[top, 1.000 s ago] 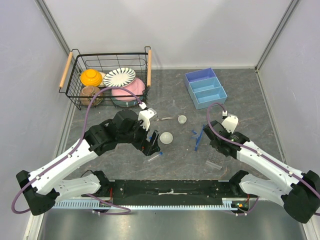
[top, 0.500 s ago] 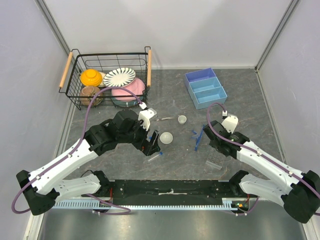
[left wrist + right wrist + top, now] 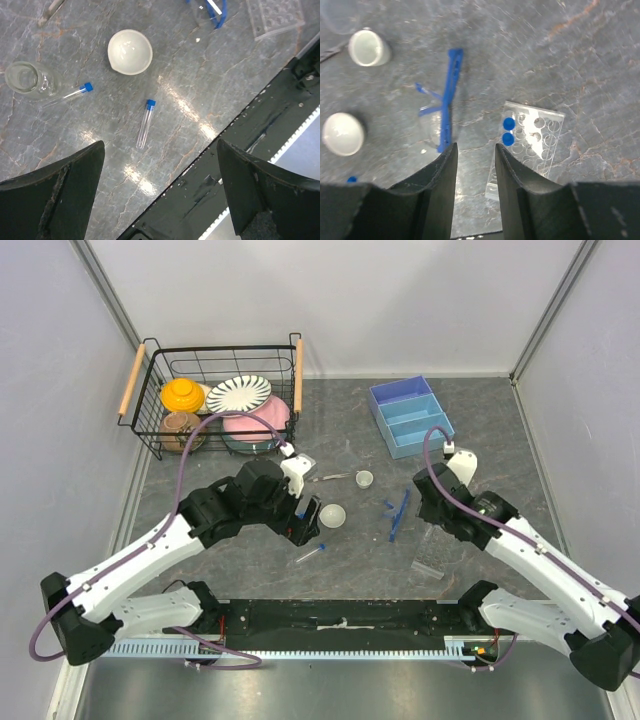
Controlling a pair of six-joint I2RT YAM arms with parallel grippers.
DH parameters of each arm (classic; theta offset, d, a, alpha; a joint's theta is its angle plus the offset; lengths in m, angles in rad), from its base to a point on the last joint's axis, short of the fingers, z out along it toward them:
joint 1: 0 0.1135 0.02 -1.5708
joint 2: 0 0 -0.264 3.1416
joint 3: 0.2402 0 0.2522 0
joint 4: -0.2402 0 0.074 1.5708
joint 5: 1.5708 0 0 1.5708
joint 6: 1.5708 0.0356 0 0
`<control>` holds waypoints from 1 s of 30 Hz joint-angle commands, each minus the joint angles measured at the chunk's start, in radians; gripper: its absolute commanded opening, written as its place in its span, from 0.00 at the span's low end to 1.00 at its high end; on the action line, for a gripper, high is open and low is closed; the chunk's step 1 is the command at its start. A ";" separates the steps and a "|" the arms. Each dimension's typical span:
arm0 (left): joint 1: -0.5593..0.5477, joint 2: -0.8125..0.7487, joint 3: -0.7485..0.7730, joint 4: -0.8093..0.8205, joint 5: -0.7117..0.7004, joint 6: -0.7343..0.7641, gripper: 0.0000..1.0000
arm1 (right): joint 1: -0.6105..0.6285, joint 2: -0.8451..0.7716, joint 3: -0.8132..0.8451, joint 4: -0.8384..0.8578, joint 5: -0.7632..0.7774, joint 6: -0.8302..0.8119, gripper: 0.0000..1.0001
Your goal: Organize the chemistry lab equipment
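Basket point(image 3: 215, 405) with crockery: far left corner.

Left gripper point(image 3: 159, 147): jaws wide, empty, hanging over the table. Below it one tube point(image 3: 144, 124) lies flat, cap end toward the dish point(image 3: 130, 51). A second tube point(image 3: 67, 96) lies flat, left of the dish in the wrist view.

Cup point(image 3: 364, 478) stands beyond the dish, with the spatula point(image 3: 335, 477) just left of it.

Safety glasses lie between dish and rack point(image 3: 532, 145).

Rack lies flat on the table, with two blue caps point(image 3: 508, 123) in holes at its left edge.

Right gripper point(image 3: 475, 147): jaws narrow, slim gap, empty, above the table just left of the rack.

Tray point(image 3: 410, 416): far side, right of centre.
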 commanded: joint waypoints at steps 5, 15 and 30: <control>-0.002 0.082 -0.133 0.153 -0.108 -0.070 0.97 | 0.003 -0.026 0.263 -0.098 -0.038 -0.237 0.44; 0.016 0.264 -0.173 0.228 -0.202 -0.054 0.85 | 0.003 -0.007 0.368 -0.057 -0.075 -0.353 0.45; 0.087 0.521 -0.003 0.226 -0.195 0.070 0.84 | 0.003 -0.058 0.277 0.005 -0.035 -0.398 0.47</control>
